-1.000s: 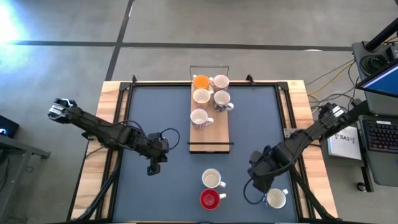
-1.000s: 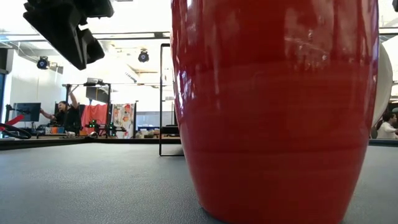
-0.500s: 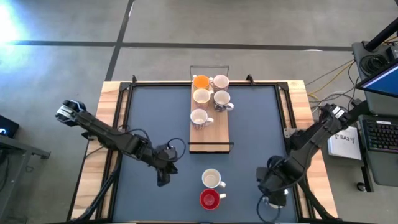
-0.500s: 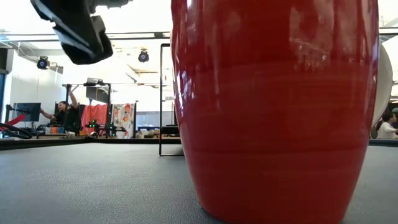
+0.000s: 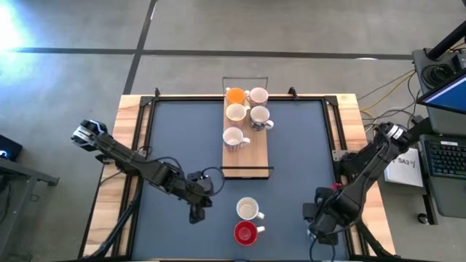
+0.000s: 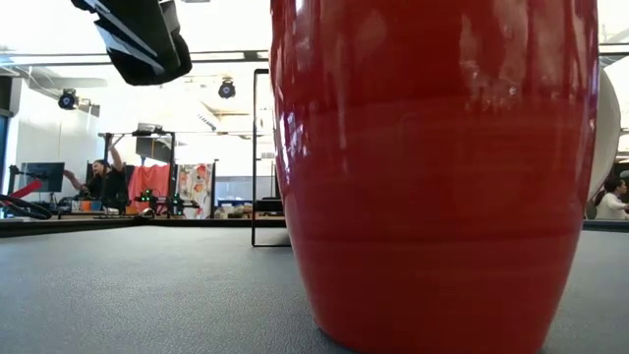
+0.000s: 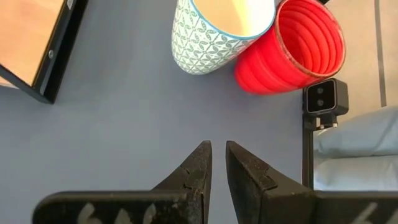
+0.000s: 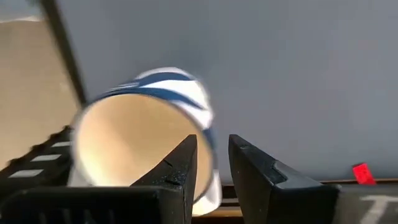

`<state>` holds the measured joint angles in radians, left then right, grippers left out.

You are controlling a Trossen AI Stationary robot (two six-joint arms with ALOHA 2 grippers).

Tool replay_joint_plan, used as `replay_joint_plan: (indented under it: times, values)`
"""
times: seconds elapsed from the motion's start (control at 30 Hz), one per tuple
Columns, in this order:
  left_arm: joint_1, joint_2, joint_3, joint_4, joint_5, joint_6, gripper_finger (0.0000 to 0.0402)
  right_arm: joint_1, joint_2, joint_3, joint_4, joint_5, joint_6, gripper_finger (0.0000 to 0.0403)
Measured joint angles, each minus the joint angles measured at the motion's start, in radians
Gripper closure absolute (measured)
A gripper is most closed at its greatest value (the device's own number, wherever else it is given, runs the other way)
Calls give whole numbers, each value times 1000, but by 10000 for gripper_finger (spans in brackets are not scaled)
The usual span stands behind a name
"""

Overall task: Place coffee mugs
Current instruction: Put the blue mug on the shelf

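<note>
From above, the dark grey desk [image 5: 167, 138] with its pale wooden side rails carries a long wooden board [image 5: 245, 135] at the far middle, and on it stand five mugs: an orange mug [image 5: 234, 94] and a cream mug [image 5: 258, 95] at the far end, then a white mug [image 5: 235, 112] beside a patterned white mug with a side handle [image 5: 260, 116], and a fifth, another white mug [image 5: 232, 137], alone nearer the middle of the board. Off the board, near the front edge, a white mug with a leaf pattern [image 5: 248, 209] stands just behind a ribbed red mug [image 5: 246, 233]. The left gripper [image 5: 197, 213] hovers just left of these two, while the right gripper [image 5: 321, 231] is low at the front right corner. At desk height, the red mug [image 6: 437, 177] fills most of the picture, and the left gripper [image 6: 142, 39] hangs high at the upper left; people show far off in the room behind. Seen from the left wrist, the left gripper [image 7: 217, 162] has its jaws nearly together with only a thin gap and nothing between them, pointing toward the leaf-patterned mug [image 7: 214, 31] and the red mug [image 7: 298, 46], which touch each other. Seen from the right wrist, the right gripper [image 8: 211, 158] has its jaws narrow around the rim wall of a blue-striped white mug [image 8: 146, 134] standing upright with its cream inside facing the camera.
</note>
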<state>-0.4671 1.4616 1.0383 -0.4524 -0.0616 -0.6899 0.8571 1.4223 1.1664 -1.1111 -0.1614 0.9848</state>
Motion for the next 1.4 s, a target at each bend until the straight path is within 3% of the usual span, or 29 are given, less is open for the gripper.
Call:
replay_joint_plan:
  times: [0.17,0.6,0.87,1.03,1.4]
  values:
    - [-6,8,12,-6,0,0,372,1,0,-57,12,8,-1,323]
    - [-17,8,14,-21,21,-11,372,1,0,-146,261,7,28,366]
    - [-17,-9,14,-58,22,-2,372,0,-5,-128,236,4,37,386]
    - [-17,-31,14,-106,21,0,372,-18,-11,-109,100,5,77,387]
    - [-16,-85,14,-234,4,5,372,-139,-98,-109,-52,5,158,388]
